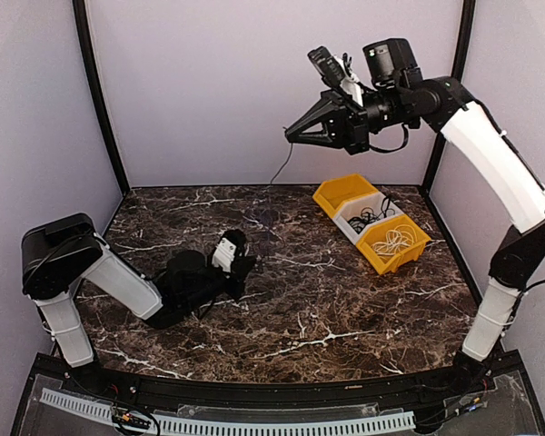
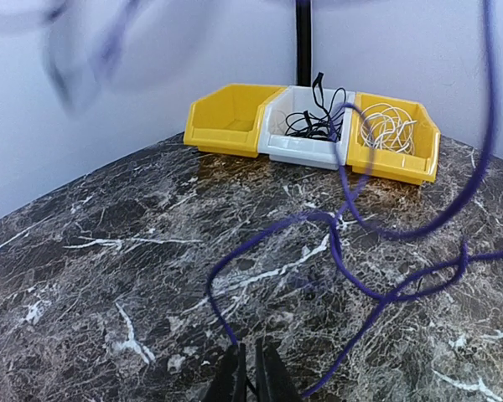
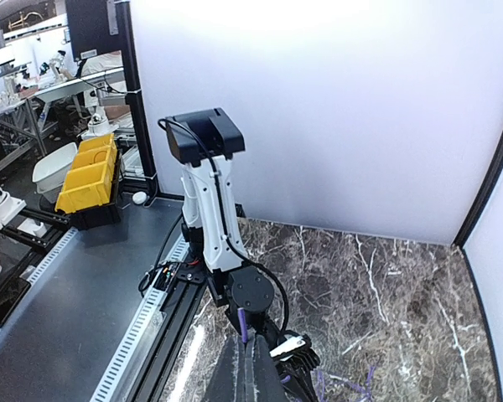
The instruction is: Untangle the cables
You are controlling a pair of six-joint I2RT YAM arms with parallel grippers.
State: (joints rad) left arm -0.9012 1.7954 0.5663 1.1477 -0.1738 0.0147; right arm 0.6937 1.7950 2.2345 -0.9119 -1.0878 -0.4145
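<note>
Cable point(image 2: 389, 296) thin, limp, light; likely snags at crossings. Left claw point(image 2: 250, 356) clamped on it, low; right claw point(image 1: 289, 136) clamped on it, high. Best hold: beside crossing.

Top camera looks down on the table point(image 1: 345, 309) from behind; left wrist's, low, faces the bins point(image 2: 306, 149); right wrist's, high, looks back at the left arm point(image 3: 210, 209).

Dark marbled desk point(image 1: 327, 309). At 2 o'clock, touching row: far yellow bin point(image 1: 343, 193), white bin point(image 1: 368, 216), near yellow bin point(image 1: 395, 243). Purple cable point(image 2: 335, 243) loops low over centre.
</note>
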